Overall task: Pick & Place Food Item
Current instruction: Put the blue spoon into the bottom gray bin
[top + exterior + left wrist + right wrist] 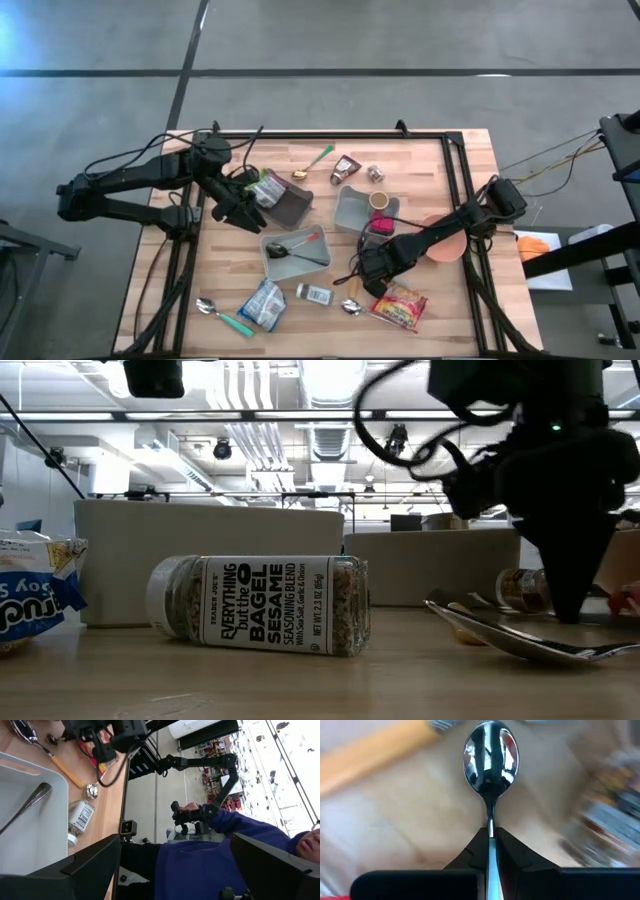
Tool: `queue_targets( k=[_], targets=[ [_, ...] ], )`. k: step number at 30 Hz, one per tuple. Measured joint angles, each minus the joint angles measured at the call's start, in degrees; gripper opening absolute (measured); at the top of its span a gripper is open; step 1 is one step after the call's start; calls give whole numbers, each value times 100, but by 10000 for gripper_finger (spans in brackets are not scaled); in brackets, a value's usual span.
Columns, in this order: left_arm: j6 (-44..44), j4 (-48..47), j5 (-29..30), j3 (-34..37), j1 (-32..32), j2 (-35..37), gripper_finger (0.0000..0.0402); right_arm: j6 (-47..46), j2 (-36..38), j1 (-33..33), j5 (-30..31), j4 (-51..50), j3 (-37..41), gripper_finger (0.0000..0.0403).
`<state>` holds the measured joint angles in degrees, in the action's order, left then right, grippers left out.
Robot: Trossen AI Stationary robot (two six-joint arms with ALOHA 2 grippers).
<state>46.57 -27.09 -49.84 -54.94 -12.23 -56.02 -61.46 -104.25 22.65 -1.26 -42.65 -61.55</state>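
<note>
Right gripper [490, 836] is clamped on the handle of a spoon [490, 757], fingers pressed together with the thin metal stem between them. The spoon's long axis runs straight out from the fingertips, bowl ahead of the gripper, in line with the fingers, hollow side up and mirror-bright. In the high view this gripper [366, 283] sits near the front edge of the table [420, 160], right of centre, pointing down. The spoon has not cleared the wood.

Left gripper [238, 208] hangs over the left half of the table, jaws spread wide, nothing between them; it waits well apart from the spoon. The right arm is plainly the nearer one and already has the thing.

Just beside the right gripper, toward the front right corner, lies a red snack packet [399, 305]; its printing is too small to read. A grey tray [294, 253] with another spoon in it stands at table centre, between the two grippers.

Readable writing: the seasoning jar [258, 604], on its side near the front edge, says "Trader Joe's Everything but the Bagel Sesame Seasoning Blend". A blue and white packet [35, 585] beside it shows only partial letters.

Judgement: a utensil is held, not food; the next move likely opens the fingers again.
</note>
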Motion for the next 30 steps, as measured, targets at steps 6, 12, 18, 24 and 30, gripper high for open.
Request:
queue_targets(
  k=[6, 12, 18, 24, 30],
  targets=[
    [-5, -2, 2, 0, -2, 1, 380, 258, 0, 33, 18, -36, -435, 7],
    [-22, -2, -39, 0, 0, 1, 380, 497, 2, 31, 203, -380, -803, 9],
    [-114, -4, -131, 0, -2, 3, 380, 690, 16, 30, 160, -496, -860, 10],
    [-118, -7, -139, 0, 0, 3, 380, 1102, 20, 44, 67, -463, -807, 11],
    [-131, -9, -138, 0, -2, 3, 380, 1876, 26, 33, -177, -127, -807, 68]
  ],
)
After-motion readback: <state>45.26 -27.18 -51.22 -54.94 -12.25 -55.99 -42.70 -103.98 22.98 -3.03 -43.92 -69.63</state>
